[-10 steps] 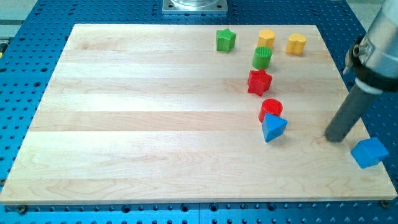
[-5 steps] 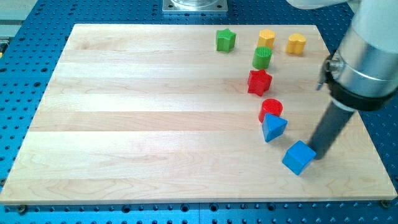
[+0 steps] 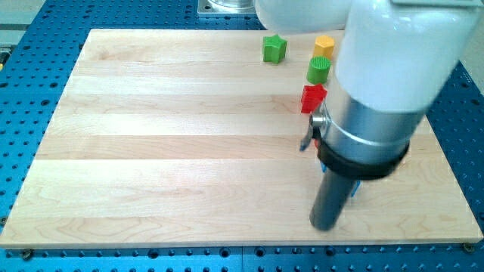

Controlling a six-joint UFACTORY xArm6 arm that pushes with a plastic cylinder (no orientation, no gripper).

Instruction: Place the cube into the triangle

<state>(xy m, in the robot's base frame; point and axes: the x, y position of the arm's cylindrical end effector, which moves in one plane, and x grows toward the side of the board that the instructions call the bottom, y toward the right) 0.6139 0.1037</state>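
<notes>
My arm fills the view's right half, and its dark rod comes down to my tip point(image 3: 326, 226) near the board's bottom edge. The arm hides the blue cube and the blue triangle. Only small slivers of blue point(image 3: 353, 190) show beside the rod, and I cannot tell which block they belong to. The red cylinder is hidden too. I cannot tell whether the cube touches the triangle.
A green star point(image 3: 274, 48), a yellow block point(image 3: 324, 45) and a green cylinder point(image 3: 319, 70) stand at the top right. A red star point(image 3: 311, 98), partly covered by the arm, sits below them. The wooden board point(image 3: 166, 151) lies on a blue perforated table.
The rod swept left, pushing the blue cube from the board's right edge toward the blue triangle. It then moved further left and down, and the arm now covers both blue blocks.
</notes>
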